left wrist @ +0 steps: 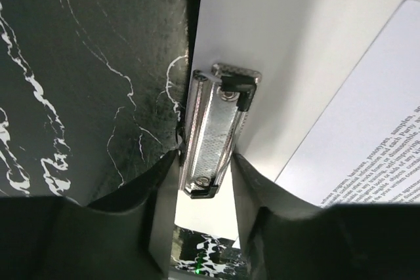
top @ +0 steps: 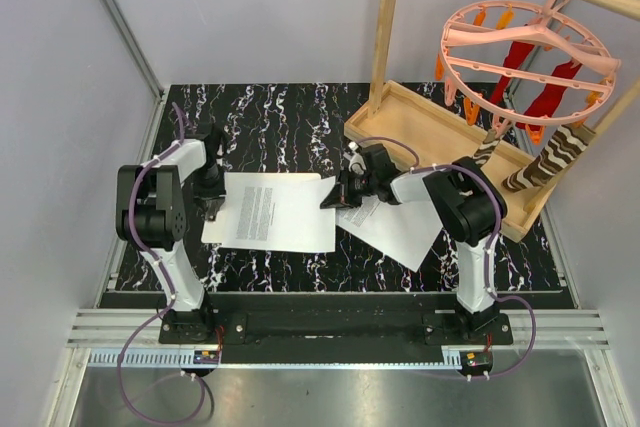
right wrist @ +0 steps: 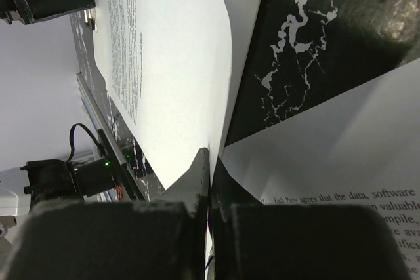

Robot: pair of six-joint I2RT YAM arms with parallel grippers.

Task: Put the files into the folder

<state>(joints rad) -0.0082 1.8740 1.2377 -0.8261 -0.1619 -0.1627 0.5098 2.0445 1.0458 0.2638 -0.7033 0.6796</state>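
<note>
White second sheet [top: 400, 232] lies loose on the table [top: 290, 117] nearest me. Beyond, the right gripper [top: 330, 195] pinches the first sheet [top: 275, 209], resting on the folder [left wrist: 282, 44] but short of the clip [left wrist: 213, 129] that the left gripper [top: 212, 205] squeezes. Neither filed yet, I'd say.

The counter [top: 270, 112] was black, marble-patterned and veined in white, smooth with a faint sheen. The files [top: 275, 212] were thin matt white paper, limp enough to curl in the middle of the right wrist view. The folder [left wrist: 282, 24] was a smooth plain white board, and its clip [left wrist: 216, 132] was bright polished metal with a finely textured face. The left gripper [left wrist: 205, 162] and right gripper [right wrist: 210, 162] looked like dull black plastic. At the upper right of the top view, the tray [top: 420, 132] and posts [top: 387, 27] were pale bare wood, the round hanger [top: 545, 35] was glossy pink plastic, and the striped socks [top: 550, 162] were soft knit cloth.
</note>
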